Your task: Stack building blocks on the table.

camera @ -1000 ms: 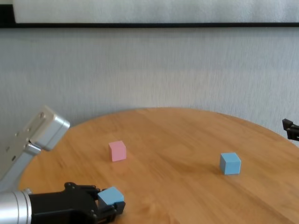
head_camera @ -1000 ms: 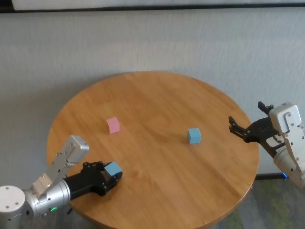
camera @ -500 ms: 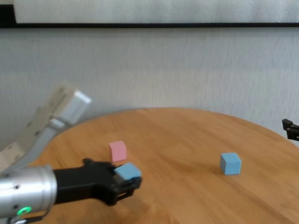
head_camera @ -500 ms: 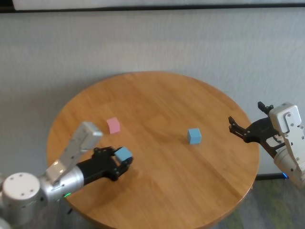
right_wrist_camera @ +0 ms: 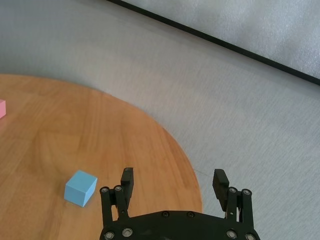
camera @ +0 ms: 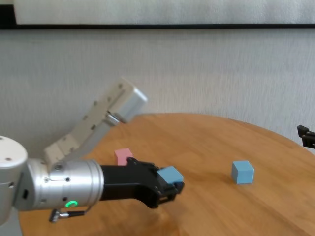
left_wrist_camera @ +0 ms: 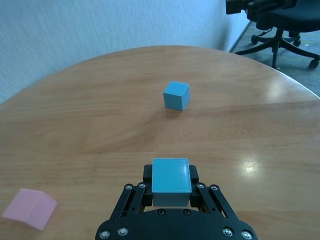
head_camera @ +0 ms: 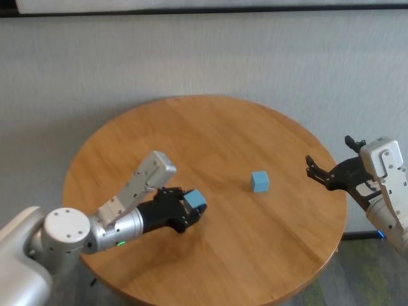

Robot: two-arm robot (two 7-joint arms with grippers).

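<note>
The left gripper (head_camera: pixel 191 210) has its jaws clamped on a light blue matte cube (head_camera: pixel 196 199), raised above the round wooden table (head_camera: pixel 210 127) for stacking. The second light blue cube (head_camera: pixel 259 181) sits right of centre; the pink cube (camera: pixel 123 156) sits left. The right gripper (head_camera: pixel 317 171) waits open-jawed at the right edge.

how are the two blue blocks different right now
One blue block is clamped in the left claw and lifted above the table; the other blue block sits free on the wood, untouched. The held one is nearer the robot's left, the free one nearer the open right claw. Both are same-looking light blue cubes.
</note>
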